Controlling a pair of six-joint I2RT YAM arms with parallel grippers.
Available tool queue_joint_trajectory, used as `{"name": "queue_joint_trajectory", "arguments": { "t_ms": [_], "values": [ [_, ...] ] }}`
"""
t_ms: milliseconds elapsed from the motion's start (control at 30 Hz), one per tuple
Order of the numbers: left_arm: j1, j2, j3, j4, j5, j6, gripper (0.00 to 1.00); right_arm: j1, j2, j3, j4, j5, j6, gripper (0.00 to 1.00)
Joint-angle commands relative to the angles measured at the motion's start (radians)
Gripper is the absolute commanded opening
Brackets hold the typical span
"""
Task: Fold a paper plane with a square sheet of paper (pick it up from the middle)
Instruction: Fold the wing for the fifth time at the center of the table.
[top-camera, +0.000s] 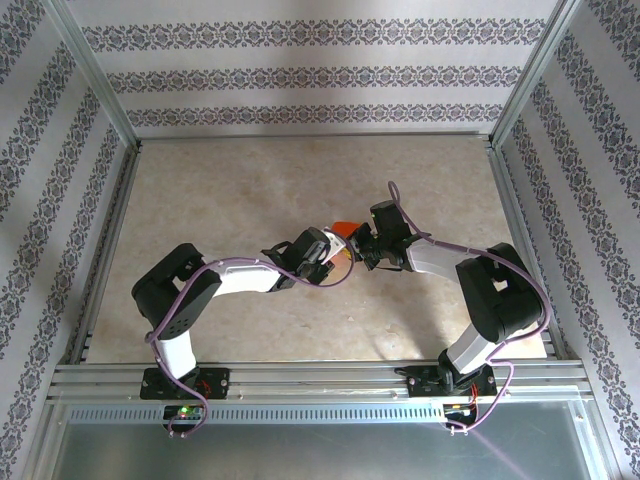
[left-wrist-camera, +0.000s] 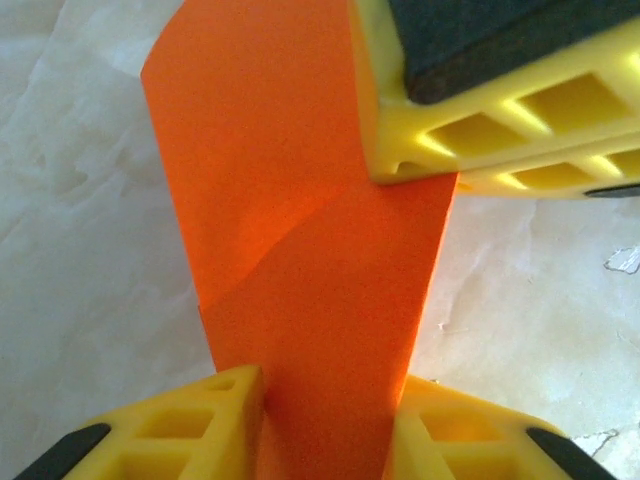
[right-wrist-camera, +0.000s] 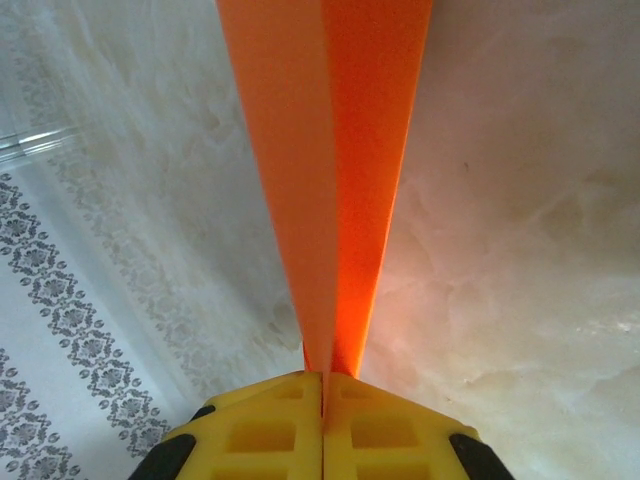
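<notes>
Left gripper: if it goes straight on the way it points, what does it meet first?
The orange paper, which the left gripper straddles. Past that, probably the right gripper, whose yellow fingers pinch the paper's far end; depth unclear.

Beige marbled table (top-camera: 250, 190), floral-striped walls (top-camera: 300, 75), aluminium rails (top-camera: 320, 375)
</notes>
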Motion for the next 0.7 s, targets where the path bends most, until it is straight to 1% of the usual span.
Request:
{"name": "queue_joint_trajectory", "arguments": {
  "t_ms": [0, 133, 200, 367, 467, 567, 667],
  "values": [
    [-0.017, 0.022, 0.017, 0.024, -0.018, 0.02, 0.3, -0.012, -0.001, -0.011, 0.006, -0.029, 0.016, 0.07],
    [-0.017, 0.025, 0.017, 0.023, -0.011, 0.019, 0.26, -0.016, 0.005, -0.013, 0.004, -0.032, 0.013, 0.12],
    [-0.016, 0.028, 0.017, 0.023, -0.006, 0.015, 0.24, -0.017, 0.008, -0.013, 0.002, -0.032, 0.01, 0.19],
    [-0.017, 0.036, 0.017, 0.014, 0.008, 0.006, 0.2, -0.022, -0.002, -0.011, -0.022, -0.019, -0.012, 0.4],
    [-0.017, 0.037, 0.019, 0.008, 0.019, 0.003, 0.18, -0.03, -0.011, -0.006, -0.047, -0.008, -0.038, 0.5],
    [-0.017, 0.041, 0.026, -0.006, 0.031, -0.001, 0.17, -0.041, -0.019, -0.002, -0.066, 0.003, -0.067, 0.58],
    [-0.017, 0.046, 0.038, -0.025, 0.045, -0.01, 0.15, -0.052, -0.024, 0.005, -0.082, 0.009, -0.095, 0.61]
  ]
}}
